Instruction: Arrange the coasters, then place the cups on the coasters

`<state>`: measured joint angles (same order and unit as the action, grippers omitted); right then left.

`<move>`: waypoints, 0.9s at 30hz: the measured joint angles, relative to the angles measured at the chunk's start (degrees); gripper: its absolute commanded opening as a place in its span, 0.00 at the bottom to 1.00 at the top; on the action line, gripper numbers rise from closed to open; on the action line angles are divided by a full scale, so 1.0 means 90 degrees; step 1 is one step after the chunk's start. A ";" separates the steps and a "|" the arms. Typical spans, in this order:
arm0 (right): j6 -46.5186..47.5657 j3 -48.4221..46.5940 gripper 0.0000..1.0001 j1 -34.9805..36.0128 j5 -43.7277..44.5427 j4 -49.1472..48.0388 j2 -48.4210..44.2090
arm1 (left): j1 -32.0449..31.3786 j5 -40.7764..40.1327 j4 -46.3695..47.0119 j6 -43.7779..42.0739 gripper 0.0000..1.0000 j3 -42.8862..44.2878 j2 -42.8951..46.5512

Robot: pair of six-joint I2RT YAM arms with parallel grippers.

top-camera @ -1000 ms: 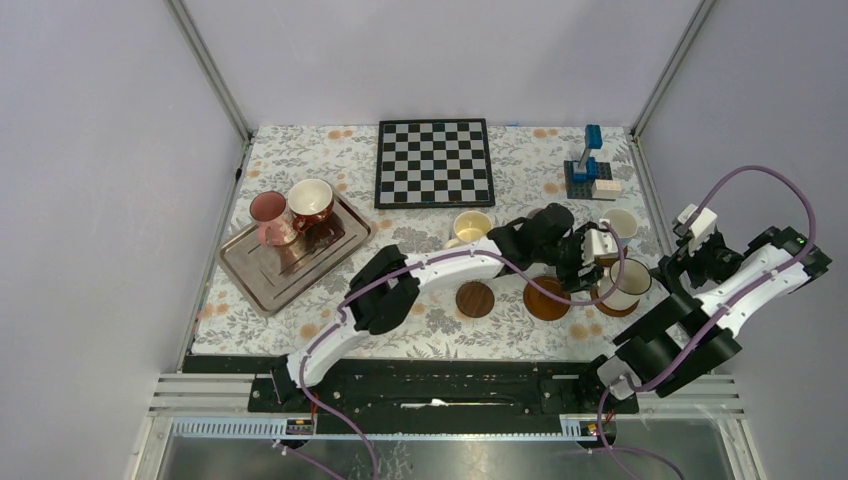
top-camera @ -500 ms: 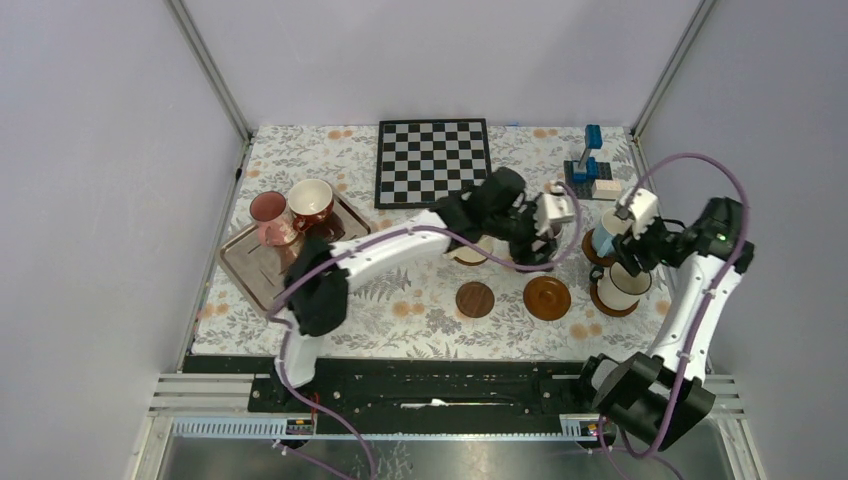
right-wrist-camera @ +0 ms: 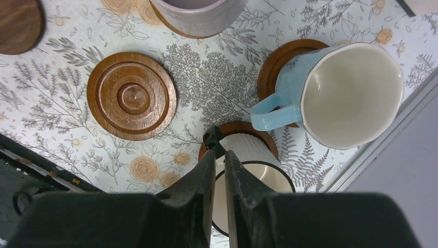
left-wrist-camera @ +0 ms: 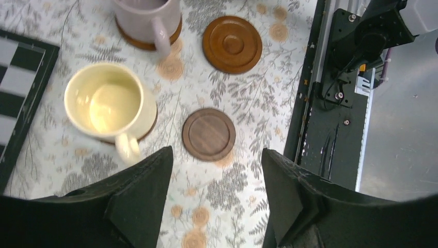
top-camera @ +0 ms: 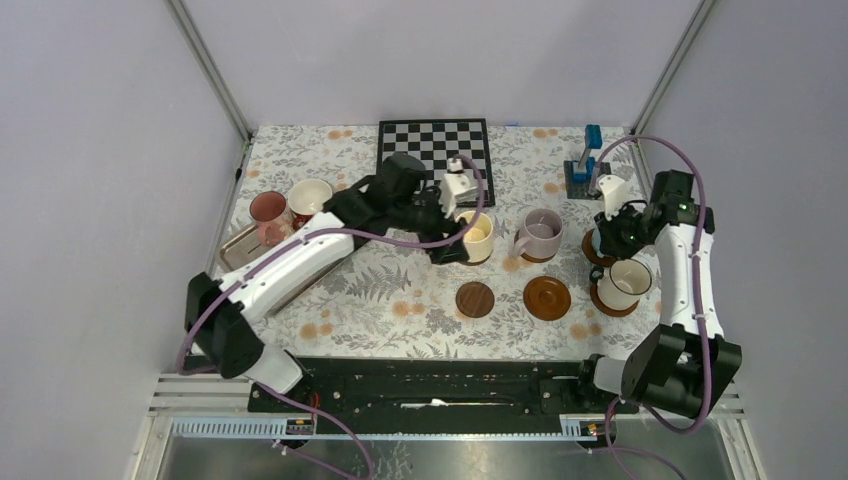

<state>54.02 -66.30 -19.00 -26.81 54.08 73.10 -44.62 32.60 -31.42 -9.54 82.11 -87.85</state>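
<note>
While the top camera looks down, the left tool (top-camera: 452,243) stands just beside the cream-yellow ceramic mug (top-camera: 480,238), and the right tool (top-camera: 607,232) hangs over the light blue ceramic mug (top-camera: 596,244). At the left of the floral counter (top-camera: 400,300), a rectangular metal tray (top-camera: 236,256) carries two mugs: one pink mug (top-camera: 268,215) and one dark red mug with cream inside (top-camera: 311,200). The lilac ceramic mug (top-camera: 540,235) and the white dark-rimmed mug (top-camera: 625,283) stand to the right. Mugs counted: six. Two coasters lie bare, the small dark-brown wooden coaster (top-camera: 475,299) and the larger reddish-brown wooden coaster (top-camera: 547,298).

Left wrist: the left tool's jaws stand apart and grip nothing. The cream-yellow mug sits on a coaster just beyond the left finger, and the small dark coaster lies between the fingers.

Right wrist: the right tool's fingers are pressed almost together, empty, above the white mug. Blue, white and lilac mugs each rest on a coaster. Coasters counted: six.
</note>
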 measured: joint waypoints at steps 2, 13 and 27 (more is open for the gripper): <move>-0.0236 0.0124 0.17 0.0223 0.0330 -0.0163 -0.0015 | 0.0211 0.0061 0.0010 0.0087 0.68 -0.0299 0.0301; -0.0874 0.0432 0.14 0.1083 0.1744 -0.0840 0.0136 | 0.0641 0.0199 0.0075 0.0408 0.69 -0.0823 0.1064; -0.0806 0.0617 0.12 0.1333 0.2242 -0.0996 0.0578 | 0.0724 0.0335 0.0075 0.0634 0.69 -0.0857 0.1103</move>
<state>46.76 -60.75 -7.01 -6.63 45.12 78.30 -38.11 35.62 -30.74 -3.84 74.39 -77.93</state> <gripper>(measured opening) 0.129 0.690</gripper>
